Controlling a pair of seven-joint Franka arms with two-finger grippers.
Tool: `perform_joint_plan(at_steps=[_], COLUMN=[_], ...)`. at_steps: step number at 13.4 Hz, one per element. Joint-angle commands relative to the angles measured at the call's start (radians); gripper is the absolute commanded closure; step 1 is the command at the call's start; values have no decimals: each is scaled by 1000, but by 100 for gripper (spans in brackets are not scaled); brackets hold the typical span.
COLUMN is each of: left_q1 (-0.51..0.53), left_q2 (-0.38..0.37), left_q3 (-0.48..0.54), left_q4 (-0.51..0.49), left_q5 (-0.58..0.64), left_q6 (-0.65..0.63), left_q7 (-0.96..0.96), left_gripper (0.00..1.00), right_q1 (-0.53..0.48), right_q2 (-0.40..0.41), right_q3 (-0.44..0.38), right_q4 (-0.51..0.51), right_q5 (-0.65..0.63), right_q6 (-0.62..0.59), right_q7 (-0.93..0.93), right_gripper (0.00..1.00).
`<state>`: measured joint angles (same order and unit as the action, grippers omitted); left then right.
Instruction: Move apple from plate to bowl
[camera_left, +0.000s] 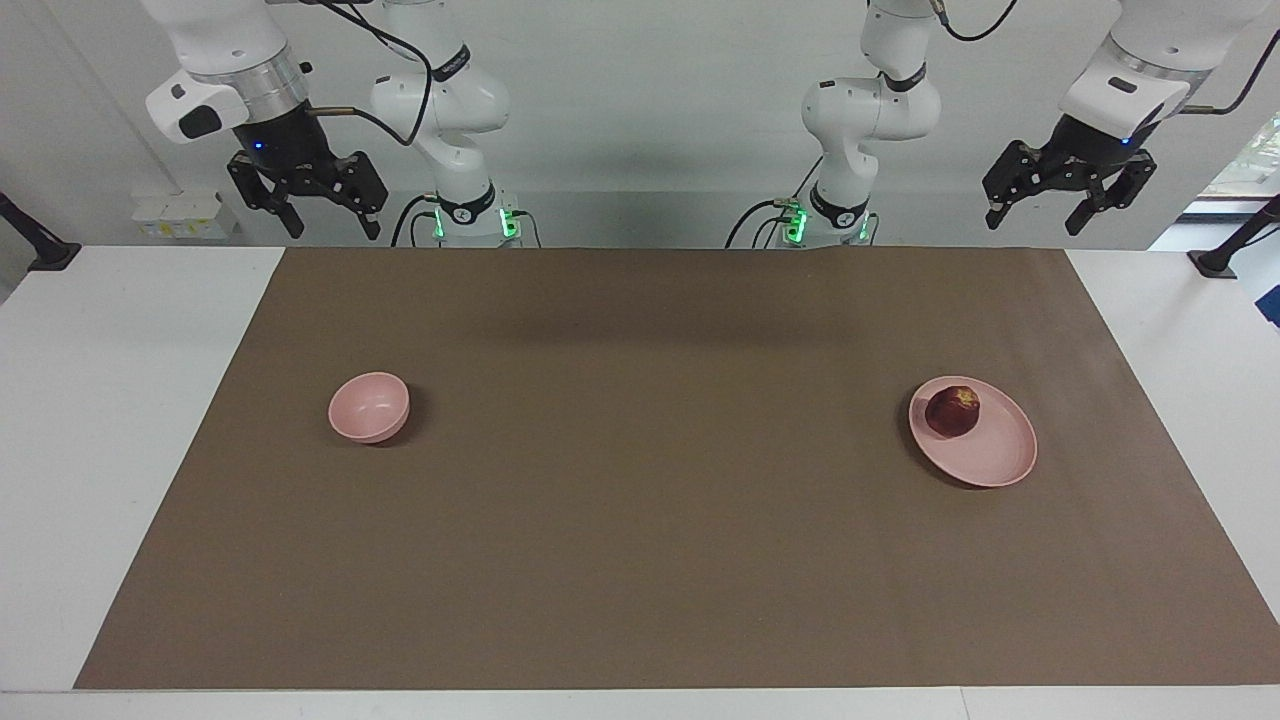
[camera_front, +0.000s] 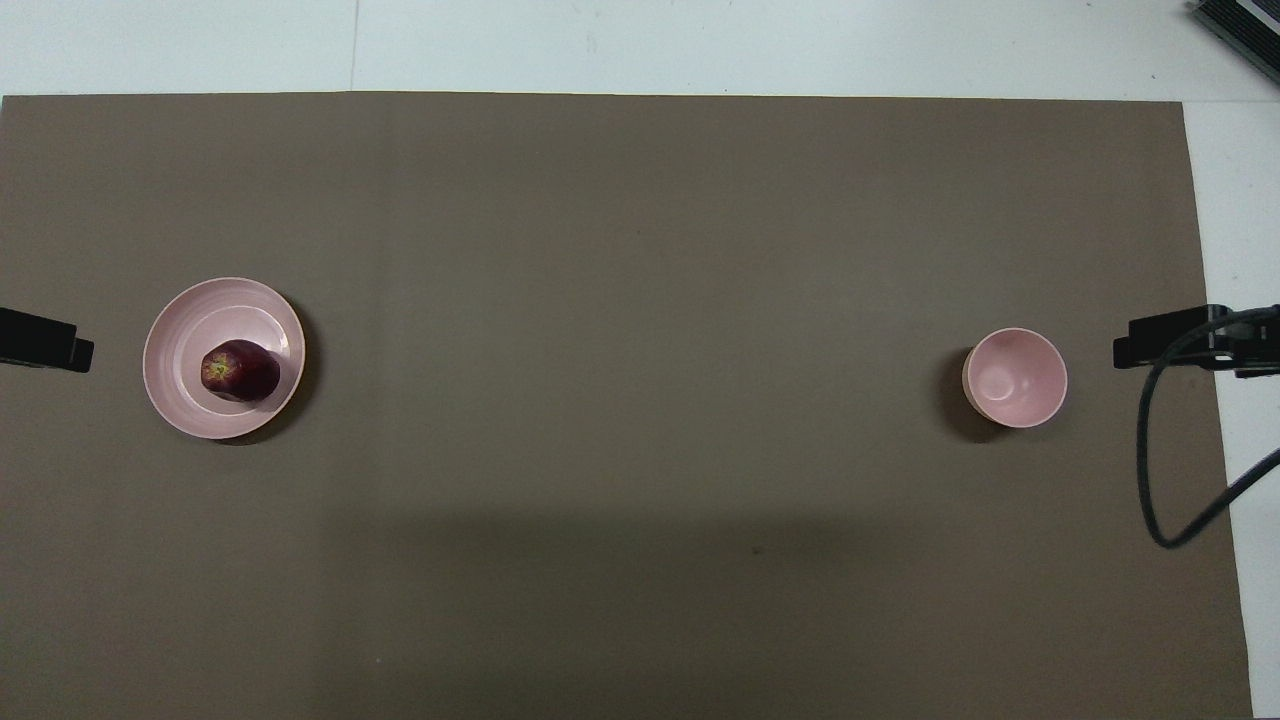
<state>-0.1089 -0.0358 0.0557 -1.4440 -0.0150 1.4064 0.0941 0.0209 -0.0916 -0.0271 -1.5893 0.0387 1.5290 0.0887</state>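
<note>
Inspection finds the task not yet begun. The apple (camera_left: 952, 411) rests on the plate (camera_left: 990, 457), seated toward the plate's robot-side edge, at the left arm's end of the brown mat (camera_left: 640, 560). The bowl (camera_left: 369, 406) stands empty and upright at the right arm's end, well apart from the plate.

The left gripper (camera_left: 1040, 216) hangs high over the table's left end, jaws spread wide and holding nothing. The right gripper (camera_left: 331, 222) waits likewise raised at its own end, jaws apart and empty.

Step in hand, as judged: the approach to the apple, best taken by the left arm, whose gripper is the closer. Recommended practice: descend from directly above, centre the open fingers across the apple's widest girth, and stop short of the plate so the tips do not strike or tip it. The apple is round and may roll; closure should be even and firm.
</note>
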Motion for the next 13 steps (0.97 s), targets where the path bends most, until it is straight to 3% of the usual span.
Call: perform_joint_plan(at_steps=[1,13], left_q1=[9,12], left_q2=[-13,-13], left_q3=[-2,-2], left_q4=[-4,-15], left_q5=[-2,-3], left_q6=[-17,25], left_q7=[1,7], left_gripper=[0,0], right_q1=[-12,1], right_q2=[-10,-11], right_q3=[3,-2], right_q4=[-14,-20], right_q5=[17,18], right_q6=[17,34], right_q7=[-24,-26], right_gripper=[0,0])
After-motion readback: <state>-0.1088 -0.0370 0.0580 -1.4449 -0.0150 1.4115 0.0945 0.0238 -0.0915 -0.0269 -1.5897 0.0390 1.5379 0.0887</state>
